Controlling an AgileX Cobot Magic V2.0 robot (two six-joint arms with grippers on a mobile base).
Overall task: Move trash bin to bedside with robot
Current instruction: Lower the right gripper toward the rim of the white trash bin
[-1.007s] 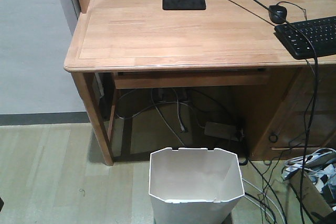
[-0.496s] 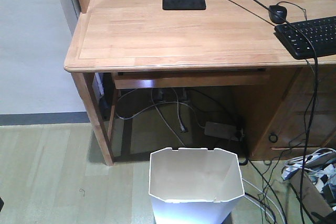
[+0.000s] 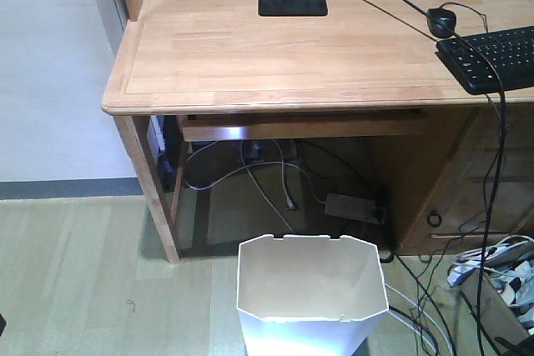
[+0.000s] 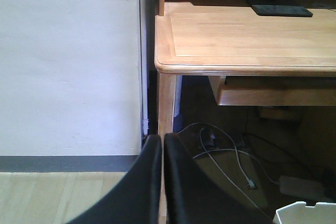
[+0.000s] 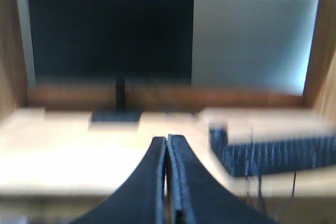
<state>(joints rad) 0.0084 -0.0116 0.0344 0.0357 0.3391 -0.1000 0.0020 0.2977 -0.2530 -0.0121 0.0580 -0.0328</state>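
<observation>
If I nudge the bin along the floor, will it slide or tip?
Probably slides: the bin looks empty and thin-walled, so likely light. It tapers toward the base, so a push near the rim may tip it. Cables at its right could snag it.

Left gripper point(image 4: 161, 139) low centre, jaws pressed together. Wooden bench point(image 4: 247, 40) upper right, black stand base point(image 4: 281, 10) on top. White wall point(image 4: 68, 61) left, dark baseboard point(image 4: 63, 163). Cables point(image 4: 226, 153) under bench. Trash bin point(image 4: 307, 214) rim corner bottom right.
</observation>
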